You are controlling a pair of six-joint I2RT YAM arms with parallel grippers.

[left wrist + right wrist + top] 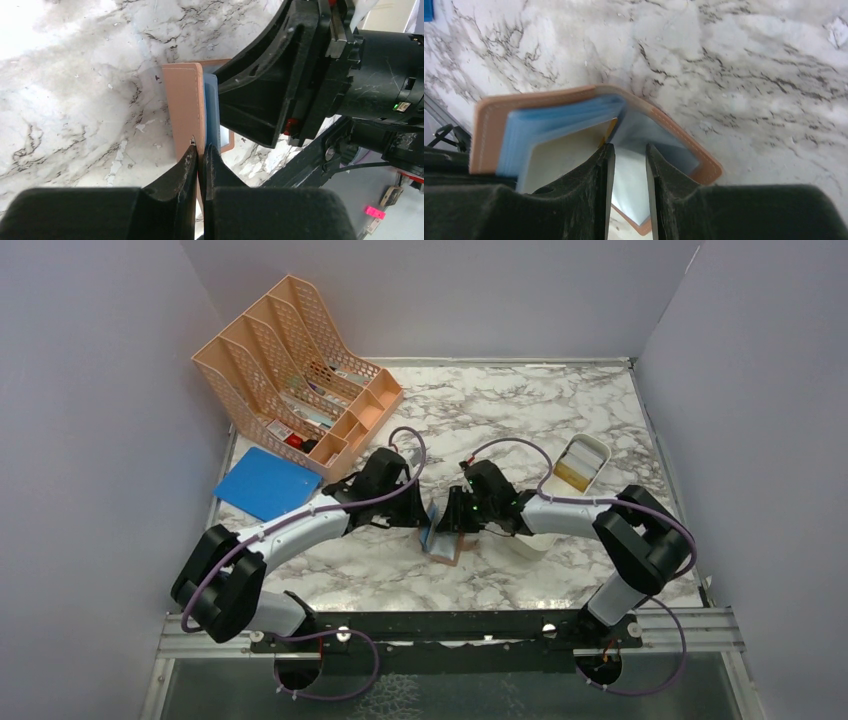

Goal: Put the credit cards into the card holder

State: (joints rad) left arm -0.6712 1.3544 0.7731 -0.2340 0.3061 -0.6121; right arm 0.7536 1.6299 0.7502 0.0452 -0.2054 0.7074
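Card holder (443, 543): mid-table, folded open between the two grippers.
Left gripper (200, 152): clamped on the holder's pinkish-tan cover from the left.
Right gripper (628, 150): fingers slightly apart, tips at the blue lining; whether it grips anything cannot be told.
Credit cards (572, 473): yellowish, lying in the white tray (598, 450), far right.
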